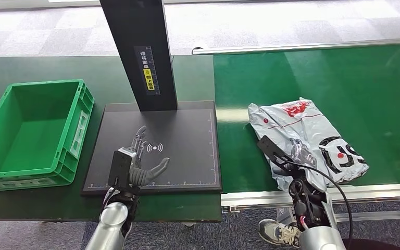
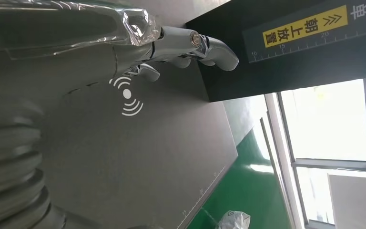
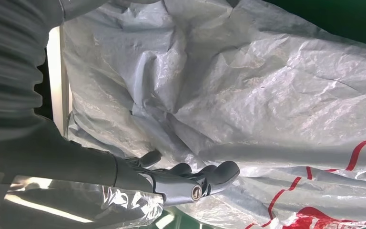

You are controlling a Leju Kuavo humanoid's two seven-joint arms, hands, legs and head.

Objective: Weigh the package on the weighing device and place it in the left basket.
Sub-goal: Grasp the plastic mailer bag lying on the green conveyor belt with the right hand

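Package (image 1: 307,140) lain at belt's near edge, touched by right hand (image 1: 291,159) (grasp unclear); left hand (image 1: 141,161) spread over scale plate (image 1: 187,130); green basket (image 1: 10,177) left.

I see the basket (image 1: 34,133) left of my left hand (image 1: 138,165), scale plate (image 1: 187,151) beneath it, package (image 1: 304,138) under my right hand (image 1: 297,161).

A: The right hand (image 1: 298,156) covers the near edge of the grey package (image 1: 312,138); whether its fingers (image 3: 205,179) grip or merely rest there, I cannot tell.

B: The scale's black post (image 1: 140,52) is cut off at the top, and its label's (image 1: 149,70) print is too small to read.
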